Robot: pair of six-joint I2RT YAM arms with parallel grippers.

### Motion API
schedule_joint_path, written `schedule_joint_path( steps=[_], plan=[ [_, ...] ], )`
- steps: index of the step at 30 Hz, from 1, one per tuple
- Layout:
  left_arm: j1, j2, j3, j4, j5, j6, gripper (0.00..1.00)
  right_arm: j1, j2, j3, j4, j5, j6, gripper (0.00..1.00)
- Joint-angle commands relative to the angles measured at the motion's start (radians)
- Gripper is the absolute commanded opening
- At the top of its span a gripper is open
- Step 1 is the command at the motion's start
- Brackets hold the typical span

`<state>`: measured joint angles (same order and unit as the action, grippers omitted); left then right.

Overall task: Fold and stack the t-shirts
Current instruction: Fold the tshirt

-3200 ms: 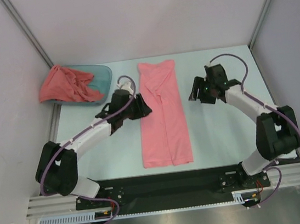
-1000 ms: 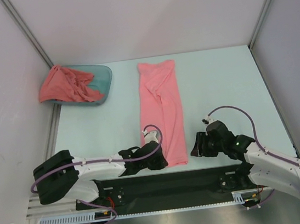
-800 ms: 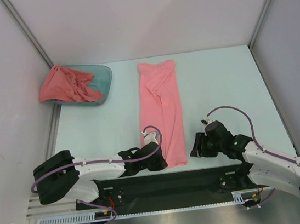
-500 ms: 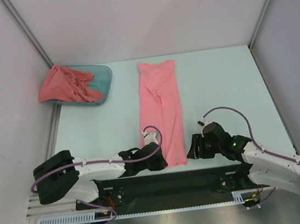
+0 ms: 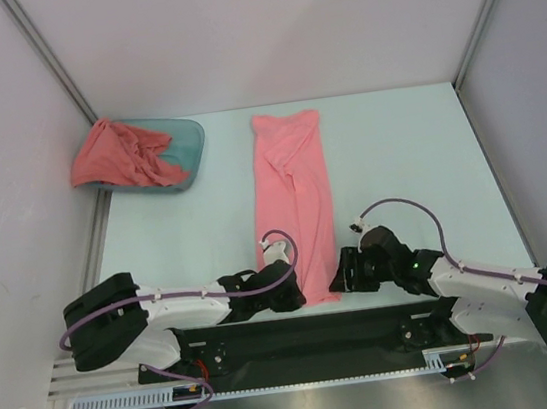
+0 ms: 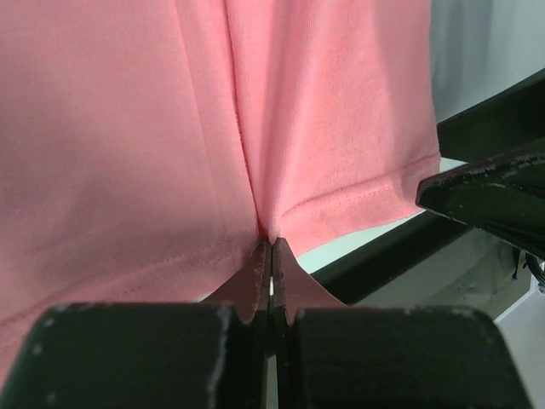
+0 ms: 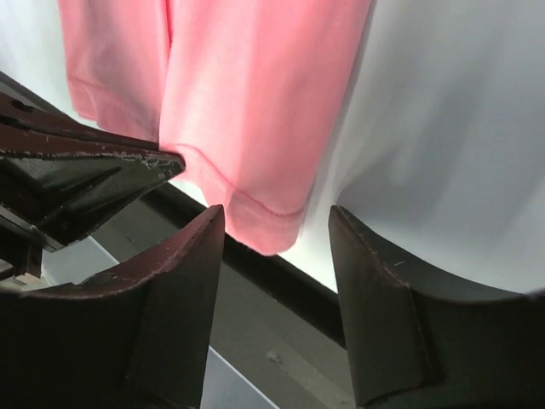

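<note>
A light salmon-pink t-shirt (image 5: 295, 202) lies folded into a long narrow strip down the middle of the table. Its near hem sits at the table's front edge. My left gripper (image 5: 293, 299) is shut on that hem (image 6: 271, 243), and the fabric puckers at the tips. My right gripper (image 5: 343, 279) stands open just right of the strip's near right corner (image 7: 268, 230), and that corner shows in the gap ahead of its fingers (image 7: 183, 256). A darker coral-red t-shirt (image 5: 121, 154) lies crumpled in the teal tub (image 5: 187, 135) at the back left.
A black bar (image 5: 310, 326) runs along the table's near edge just on the near side of both grippers. Grey walls stand to the left, right and back. The left gripper's finger (image 7: 85, 183) shows in the right wrist view, close to the right gripper.
Both arms have come from mid-table down to the shirt's near hem. In the last second the right gripper has slid left towards the shirt's corner, while the left has stayed shut and still.
</note>
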<state>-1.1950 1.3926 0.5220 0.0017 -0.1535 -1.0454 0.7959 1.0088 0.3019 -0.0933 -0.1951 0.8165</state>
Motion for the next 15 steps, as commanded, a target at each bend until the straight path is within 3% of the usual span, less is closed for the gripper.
schedule_joint_path(
  steps=[1,4,7,8,9,15],
  plan=[
    [-0.008,0.013,0.03,0.032,-0.004,0.016,0.0,0.005,0.039,-0.017,0.033,0.011,0.015,0.57],
    [-0.008,0.017,0.027,0.038,-0.006,0.016,0.0,0.006,0.037,-0.055,0.056,0.003,0.033,0.51],
    [-0.006,0.032,0.024,0.047,-0.003,0.016,0.0,0.005,0.014,-0.081,0.064,0.009,0.056,0.28],
    [-0.006,0.039,0.024,0.049,0.002,0.018,0.0,0.005,0.004,-0.092,0.053,0.016,0.061,0.11],
    [-0.006,0.042,0.026,0.05,0.006,0.018,0.0,0.005,-0.007,-0.098,0.029,0.025,0.072,0.02],
    [-0.006,0.057,0.019,0.077,0.031,0.021,0.0,-0.003,-0.107,-0.138,-0.031,0.059,0.092,0.0]
  ],
)
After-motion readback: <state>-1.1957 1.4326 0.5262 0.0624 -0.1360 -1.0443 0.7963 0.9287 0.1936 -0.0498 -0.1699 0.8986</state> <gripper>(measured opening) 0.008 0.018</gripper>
